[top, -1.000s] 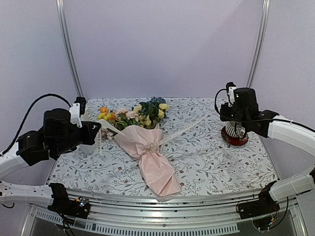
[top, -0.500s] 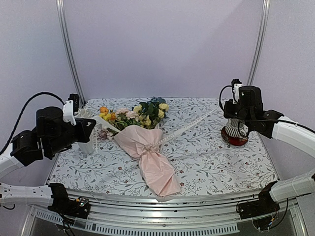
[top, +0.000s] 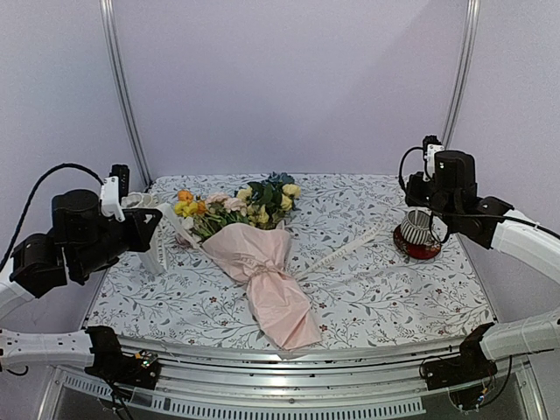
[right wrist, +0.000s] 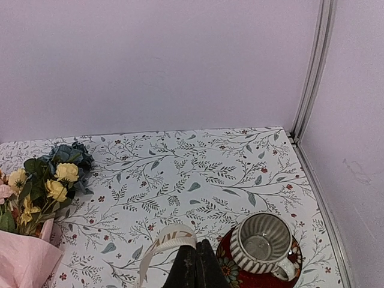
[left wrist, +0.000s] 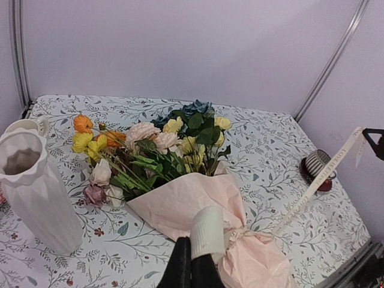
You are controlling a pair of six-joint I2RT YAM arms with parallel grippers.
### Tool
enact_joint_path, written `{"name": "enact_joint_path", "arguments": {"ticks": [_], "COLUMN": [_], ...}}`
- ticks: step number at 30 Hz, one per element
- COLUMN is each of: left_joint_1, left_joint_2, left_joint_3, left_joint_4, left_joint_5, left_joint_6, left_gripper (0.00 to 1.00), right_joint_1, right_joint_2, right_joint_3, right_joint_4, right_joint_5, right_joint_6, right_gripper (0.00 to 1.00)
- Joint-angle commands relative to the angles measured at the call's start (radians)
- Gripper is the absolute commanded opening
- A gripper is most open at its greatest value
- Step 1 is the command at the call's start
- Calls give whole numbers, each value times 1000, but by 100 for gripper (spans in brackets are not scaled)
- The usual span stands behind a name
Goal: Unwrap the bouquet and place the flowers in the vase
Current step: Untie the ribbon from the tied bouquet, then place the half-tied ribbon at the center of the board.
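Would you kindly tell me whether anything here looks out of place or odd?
Nothing is spilled or broken. The one oddity is the cream ribbon of the bouquet: it stretches out to both sides, its ends pinched by the left gripper and the right gripper. The vase stands upright.

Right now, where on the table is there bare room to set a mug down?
Two open patches: the back right, between the flowers and the striped cup, behind the ribbon; and the near right, between the wrapping paper's tail and the table edge. The left is crowded around the vase.
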Motion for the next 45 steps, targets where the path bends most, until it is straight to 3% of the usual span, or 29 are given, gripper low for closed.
{"name": "enact_joint_path", "arguments": {"ticks": [1, 21, 23, 24, 26, 29, 32, 34, 37, 39, 45], "left_joint_1": [13, 13, 13, 13, 13, 13, 14, 13, 13, 14, 14], "left_joint_2": [-15, -11, -11, -12, -13, -20, -27, -30, -34, -40, -99], "left_joint_3": [24, 34, 34, 34, 34, 35, 35, 34, 38, 46, 38], "left_joint_4": [-9, -6, -8, -10, -14, -20, -31, -39, -55, -79, -92], "left_joint_5": [-17, -30, -33, -34, -39, -46, -57, -67, -85, -119, -155], "left_joint_6": [11, 15, 9, 7, 2, -9, -23, -32, -52, -79, -107], "left_gripper": [0, 0, 12, 20, 41, 67, 83, 88, 91, 92, 95], "right_joint_1": [-9, -12, -12, -12, -12, -12, -12, -12, -12, -12, -11], "right_joint_2": [-29, -14, -11, -9, -9, -10, -12, -15, -21, -24, -33], "right_joint_3": [-23, -33, -33, -34, -36, -42, -48, -49, -53, -55, -60], "right_joint_4": [26, 30, 28, 27, 27, 29, 29, 29, 28, 28, 26], "right_joint_5": [33, 44, 42, 43, 37, 26, 18, 11, 8, 12, 21], "right_joint_6": [17, 23, 24, 25, 27, 28, 25, 25, 27, 30, 36], "right_gripper": [2, 3, 5, 12, 38, 47, 49, 54, 86, 100, 99]}}
